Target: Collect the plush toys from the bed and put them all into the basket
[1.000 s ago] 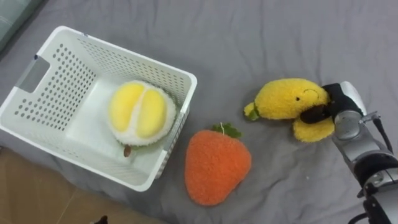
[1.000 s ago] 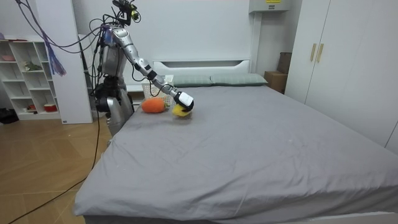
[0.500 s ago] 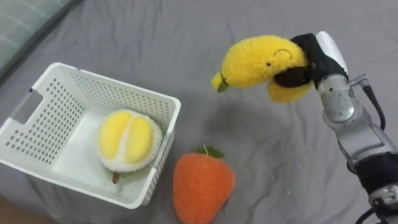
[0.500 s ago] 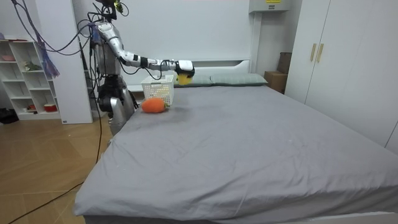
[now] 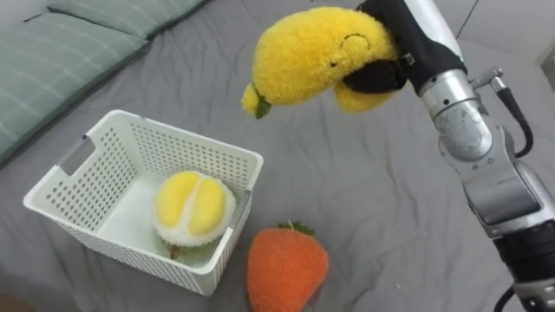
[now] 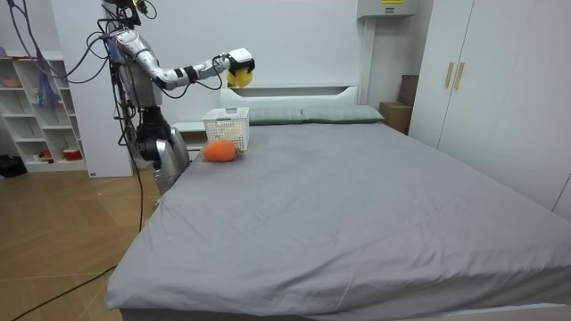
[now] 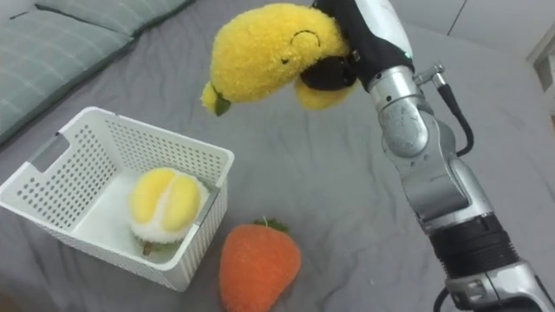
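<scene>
My right hand (image 5: 395, 54) (image 7: 347, 48) is shut on a yellow plush toy (image 5: 314, 57) (image 7: 272, 46) and holds it high in the air, to the right of and above the white perforated basket (image 5: 87, 165) (image 7: 52, 165). In the basket lies a yellow and white plush fruit (image 5: 194, 206) (image 7: 165, 202). An orange plush strawberry (image 5: 286, 269) (image 7: 257, 264) rests on the grey bed just right of the basket's near corner. In the room view I stand at the bed's head corner with the right hand (image 6: 234, 61) raised over the basket (image 6: 227, 127), the yellow toy (image 6: 239, 77) under it.
The grey sheet (image 5: 364, 199) spreads wide to the right of the basket. Green-grey pillows (image 5: 69, 43) lie at the upper left. White shelves (image 6: 40, 116) stand behind me and wardrobes (image 6: 500, 89) at the room view's right.
My right hand has lifted the yellow toy off the bed and carried it up and leftward toward the basket. The eye views have shifted as my body straightened.
</scene>
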Controlling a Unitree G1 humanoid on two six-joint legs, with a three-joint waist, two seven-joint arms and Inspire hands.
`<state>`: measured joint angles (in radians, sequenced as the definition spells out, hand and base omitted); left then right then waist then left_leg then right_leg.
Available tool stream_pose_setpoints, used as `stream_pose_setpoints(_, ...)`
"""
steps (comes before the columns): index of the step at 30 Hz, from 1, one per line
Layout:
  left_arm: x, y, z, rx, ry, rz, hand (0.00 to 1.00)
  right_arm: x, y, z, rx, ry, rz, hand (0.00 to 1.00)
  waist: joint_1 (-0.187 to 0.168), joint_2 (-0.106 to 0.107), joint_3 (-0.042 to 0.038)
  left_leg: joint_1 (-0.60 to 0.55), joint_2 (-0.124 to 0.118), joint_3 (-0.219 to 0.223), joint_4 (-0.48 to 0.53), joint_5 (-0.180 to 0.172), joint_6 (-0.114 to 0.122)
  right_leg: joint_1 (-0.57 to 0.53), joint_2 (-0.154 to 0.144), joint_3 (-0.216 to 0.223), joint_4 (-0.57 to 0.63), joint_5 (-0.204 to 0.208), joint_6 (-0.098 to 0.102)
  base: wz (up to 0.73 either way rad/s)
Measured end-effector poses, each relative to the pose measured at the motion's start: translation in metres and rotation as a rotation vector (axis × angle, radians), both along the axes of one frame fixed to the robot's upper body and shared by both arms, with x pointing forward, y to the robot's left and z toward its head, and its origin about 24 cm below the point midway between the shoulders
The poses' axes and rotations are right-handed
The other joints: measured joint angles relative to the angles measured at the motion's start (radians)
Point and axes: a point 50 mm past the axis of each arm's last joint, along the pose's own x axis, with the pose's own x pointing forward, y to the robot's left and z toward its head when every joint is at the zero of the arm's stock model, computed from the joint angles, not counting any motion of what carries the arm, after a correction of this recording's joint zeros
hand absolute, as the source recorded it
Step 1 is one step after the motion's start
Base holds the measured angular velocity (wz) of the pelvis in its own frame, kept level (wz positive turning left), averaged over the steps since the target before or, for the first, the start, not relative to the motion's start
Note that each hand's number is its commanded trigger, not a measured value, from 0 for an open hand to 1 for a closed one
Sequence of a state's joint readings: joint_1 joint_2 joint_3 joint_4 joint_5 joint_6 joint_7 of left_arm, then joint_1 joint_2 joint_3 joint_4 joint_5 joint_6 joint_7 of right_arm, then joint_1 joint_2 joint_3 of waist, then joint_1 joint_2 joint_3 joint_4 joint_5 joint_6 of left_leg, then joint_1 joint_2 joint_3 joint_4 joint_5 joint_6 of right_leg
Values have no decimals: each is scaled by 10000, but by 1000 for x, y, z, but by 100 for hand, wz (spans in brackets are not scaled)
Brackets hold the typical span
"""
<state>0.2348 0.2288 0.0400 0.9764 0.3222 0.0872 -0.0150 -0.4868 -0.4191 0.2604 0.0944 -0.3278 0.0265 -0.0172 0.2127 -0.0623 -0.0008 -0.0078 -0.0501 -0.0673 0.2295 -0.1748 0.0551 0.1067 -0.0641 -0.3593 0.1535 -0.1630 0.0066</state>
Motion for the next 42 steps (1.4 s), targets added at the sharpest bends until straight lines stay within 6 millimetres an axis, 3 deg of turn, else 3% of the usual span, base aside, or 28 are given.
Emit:
stream_pose_setpoints(6, 3, -3, 2, -20, -224, -95, 0, 0, 15, -5, 49, 383, 151, 100, 439, -32, 39, -35, -180, -420, -1, -16, 49, 138, -44, -319, -16, -77, 122, 20)
stream_pose_setpoints(14, -1, -5, 0, -37, 223, 48, 0, 0, 37, -27, -91, 1514, 529, 100, 798, -76, 210, -263, -513, -1375, 97, 134, 85, 304, -195, -1103, -22, -137, 221, 33)
stream_pose_setpoints(18, -2, -5, 0, 12, 389, -19, 0, 1, 39, -33, 42, 1820, 461, 96, 1254, -175, 162, -340, -596, -1558, 99, 231, 84, 295, -242, -1233, -25, -144, 232, 20)
stream_pose_setpoints(19, -2, -6, 0, -26, 439, -17, 0, 1, 40, -34, 83, 1869, 461, 74, 1361, -189, 163, -363, -649, -1649, 98, 276, 97, 321, -275, -1361, -30, -153, 246, 24)
stream_pose_setpoints(20, -2, -6, 0, -54, 460, -14, 0, 1, 40, -35, 97, 1898, 455, 40, 1433, -186, 164, -364, -664, -1660, 98, 291, 111, 334, -298, -1390, -31, -157, 251, 26)
stream_pose_setpoints(21, -3, -7, 0, -111, 500, -1, 0, 2, 40, -36, 155, 1970, 443, 13, 1531, -192, 164, -366, -700, -1697, 98, 318, 135, 361, -363, -1439, -31, -172, 274, 22)
stream_pose_setpoints(22, -3, -7, 0, -138, 539, 8, 0, 2, 43, -37, 260, 2050, 442, 0, 1569, -206, 163, -377, -746, -1783, 98, 349, 158, 391, -382, -1565, -30, -179, 287, 25)
stream_pose_setpoints(27, -1, -7, 0, -164, 450, 200, 0, 2, 45, -38, 427, 2180, 461, 0, 1794, -234, 166, -366, -894, -1972, 98, 428, 245, 478, -436, -1671, -33, -160, 364, 15)
stream_pose_setpoints(36, 2, -7, 0, -7, 485, 45, 0, 3, 42, -46, 470, 2563, 267, 0, 1730, -315, 151, -360, -1108, -2373, 107, 542, 313, 557, -516, -1696, 5, -119, 478, 11)
stream_pose_setpoints(42, 13, -8, 5, 314, 184, -593, 0, 5, 38, -54, 413, 2915, -23, 0, 1755, -304, 158, -415, -1136, -2405, 110, 550, 282, 469, -490, -1175, 31, -116, 484, 2)
